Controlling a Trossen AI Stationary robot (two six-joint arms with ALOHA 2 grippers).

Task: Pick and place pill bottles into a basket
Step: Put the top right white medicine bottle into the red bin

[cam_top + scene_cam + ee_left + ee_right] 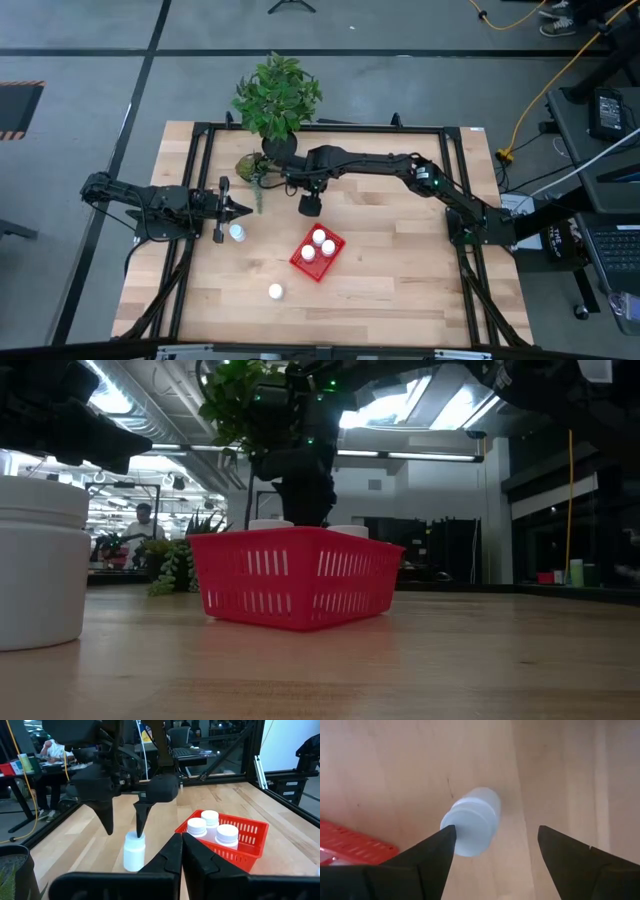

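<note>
The red basket [317, 253] sits mid-table with three white pill bottles [319, 237] upright in it. Two more bottles stand loose on the table, one near the front [275, 291] and one by my left gripper [237, 232]. Another bottle [470, 822] stands upright under my right gripper [496, 829], which is open and points down over it; the bottle sits off-centre, close to one finger. In the high view that gripper [310, 207] hides this bottle. My left gripper [182, 837] is shut and level at the table's left, holding nothing. My right gripper comes at the bottle from above, pointing down. One fingertip [140, 831] stands right at the bottle's cap [134, 838]. I cannot tell whether it touches. The other finger is clear of the bottle.
A potted plant [277, 100] and a small succulent [250, 165] stand at the far edge, just behind the right gripper. A black frame [200, 140] borders the table. Bare wood lies to the right of the basket.
</note>
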